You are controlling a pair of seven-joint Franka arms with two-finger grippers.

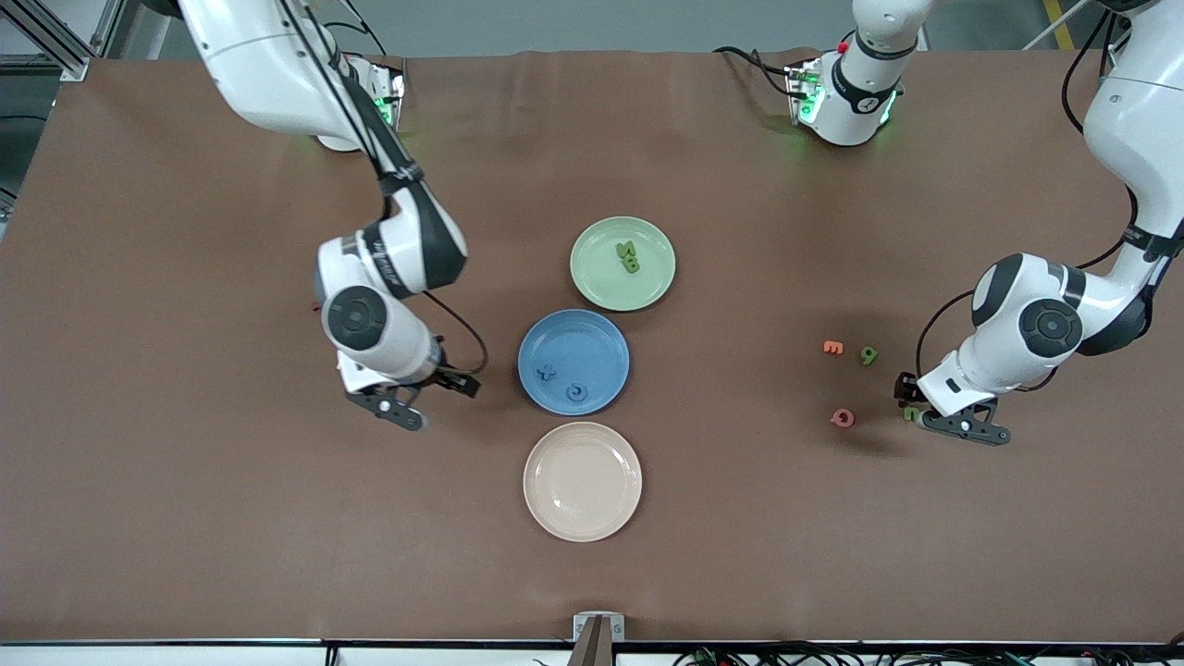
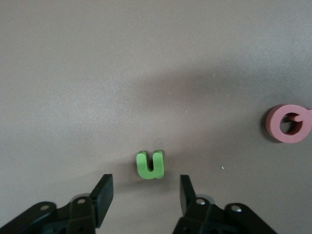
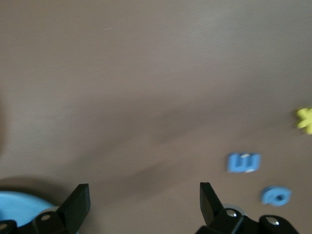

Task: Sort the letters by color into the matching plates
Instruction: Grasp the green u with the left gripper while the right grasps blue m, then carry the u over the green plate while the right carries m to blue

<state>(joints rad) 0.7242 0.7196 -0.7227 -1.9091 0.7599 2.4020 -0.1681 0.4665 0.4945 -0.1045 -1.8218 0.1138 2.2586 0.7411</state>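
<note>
Nearest the camera, a beige plate (image 1: pixel 582 481) is sitting bare on the counter (image 1: pixel 185 509). Toward the left arm's end, the left pincer (image 2: pixel 146 191) is hanging low with its fingers spread, not pinching, a green letter (image 2: pixel 150 165) lying on the counter between them, a red letter (image 2: pixel 288 124) near it. Over bare counter beside the blue plate (image 1: pixel 573 362), the right pincer (image 3: pixel 145 197) is hovering spread wide. That plate is carrying two blue letters (image 1: pixel 548 373); the green plate (image 1: pixel 622 264), farther off, is holding green letters (image 1: pixel 628 256).
</note>
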